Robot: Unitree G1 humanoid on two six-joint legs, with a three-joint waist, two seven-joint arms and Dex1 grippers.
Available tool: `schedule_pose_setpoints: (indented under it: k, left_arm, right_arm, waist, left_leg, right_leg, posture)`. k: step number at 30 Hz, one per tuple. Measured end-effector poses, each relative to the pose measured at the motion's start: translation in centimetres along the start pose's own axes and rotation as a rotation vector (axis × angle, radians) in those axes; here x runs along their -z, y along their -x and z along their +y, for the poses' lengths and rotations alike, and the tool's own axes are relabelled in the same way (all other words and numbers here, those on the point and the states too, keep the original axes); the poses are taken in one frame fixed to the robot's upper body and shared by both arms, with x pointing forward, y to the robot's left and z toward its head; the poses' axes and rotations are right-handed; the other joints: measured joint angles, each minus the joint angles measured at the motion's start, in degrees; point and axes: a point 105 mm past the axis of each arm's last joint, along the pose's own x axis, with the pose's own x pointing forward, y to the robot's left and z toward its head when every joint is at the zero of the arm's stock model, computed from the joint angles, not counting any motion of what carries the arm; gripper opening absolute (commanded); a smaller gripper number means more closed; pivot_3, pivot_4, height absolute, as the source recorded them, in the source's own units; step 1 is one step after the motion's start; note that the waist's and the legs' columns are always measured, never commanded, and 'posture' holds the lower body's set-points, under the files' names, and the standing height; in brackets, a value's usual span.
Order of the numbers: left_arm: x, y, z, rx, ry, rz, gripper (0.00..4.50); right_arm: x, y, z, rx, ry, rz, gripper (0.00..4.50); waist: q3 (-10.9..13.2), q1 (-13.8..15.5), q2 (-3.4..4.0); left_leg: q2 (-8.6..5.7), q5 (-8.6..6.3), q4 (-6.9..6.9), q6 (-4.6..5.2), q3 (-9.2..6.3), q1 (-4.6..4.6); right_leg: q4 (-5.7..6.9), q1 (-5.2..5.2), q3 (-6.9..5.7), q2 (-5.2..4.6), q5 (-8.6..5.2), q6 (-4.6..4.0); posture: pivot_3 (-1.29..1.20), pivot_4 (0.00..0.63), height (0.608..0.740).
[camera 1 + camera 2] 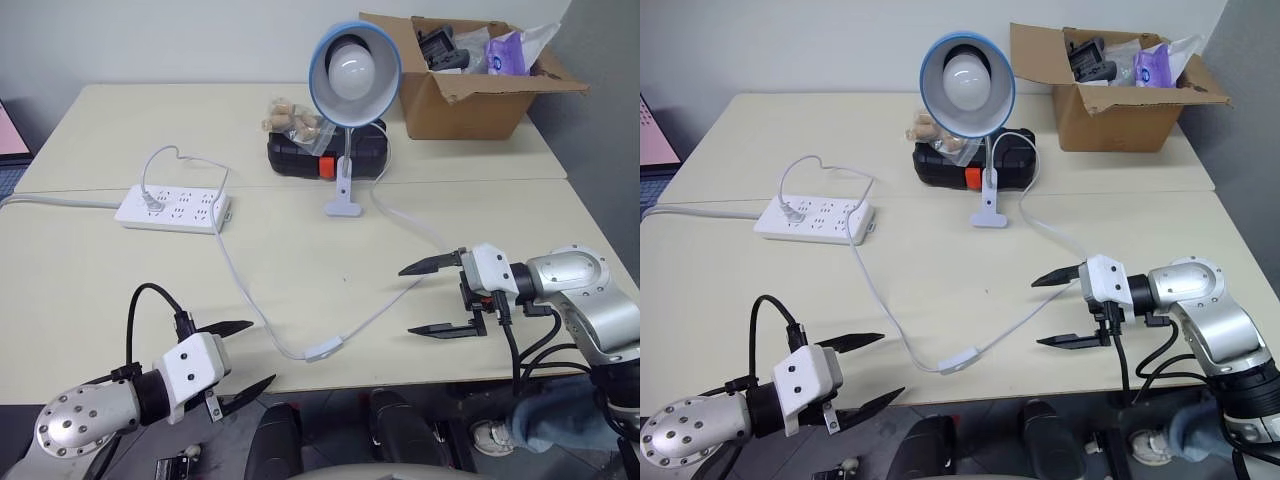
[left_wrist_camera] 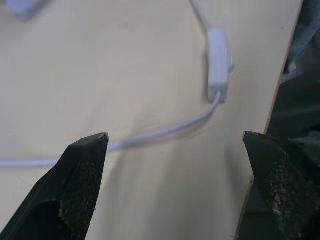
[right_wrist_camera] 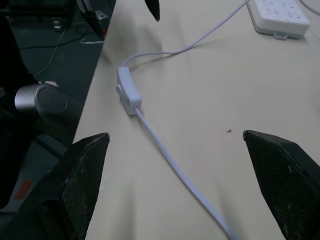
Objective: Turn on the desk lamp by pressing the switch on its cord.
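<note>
- The wide cream table (image 1: 120,300) carries the unlit blue-shaded desk lamp (image 1: 354,62).
- Both black two-fingered hands, left hand (image 1: 238,362) and right hand (image 1: 437,297), are spread, holding nothing.
- The thin white cord (image 1: 235,280) bears the small white oblong switch (image 1: 324,349) near the front edge, between them; press straight down on it.

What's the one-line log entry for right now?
lamp: off | switch: near table front edge, untouched | left gripper: open, off it | right gripper: open, off it | step: press pending

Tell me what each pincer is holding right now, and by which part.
Nothing is held. The left pincer and the right pincer both stand open and empty above the table, with the switch lying untouched on the cord between them.
</note>
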Motion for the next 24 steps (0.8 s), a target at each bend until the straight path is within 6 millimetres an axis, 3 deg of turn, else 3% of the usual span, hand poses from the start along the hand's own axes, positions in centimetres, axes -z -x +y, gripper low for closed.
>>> schedule_pose_setpoints:
  k: [18, 24]
  left_arm:
    - [1.0, 1.5, -1.2, 0.037, -0.027, 0.003, 4.47]
    - [1.3, 1.7, -2.1, 0.050, -0.006, 0.006, 4.47]
  right_arm:
    - [-0.1, -1.2, -0.6, -0.021, 0.025, -0.030, 4.50]
    - [-0.2, -4.3, -0.3, -0.107, 0.039, 0.020, 4.50]
  waist:
    - [0.0, 0.0, 0.00]
    - [0.0, -0.2, 0.00]
  left_leg:
    - [0.01, 0.00, 0.00, 0.00, 0.02, 0.00]
    - [0.03, 0.00, 0.00, 0.00, 0.00, 0.02]
  right_leg:
    - [0.00, 0.00, 0.01, 0.00, 0.00, 0.00]
    - [0.03, -0.04, 0.00, 0.01, 0.00, -0.01]
  posture:
    - [0.00, 0.150, 0.740]
    - [0.00, 0.150, 0.740]
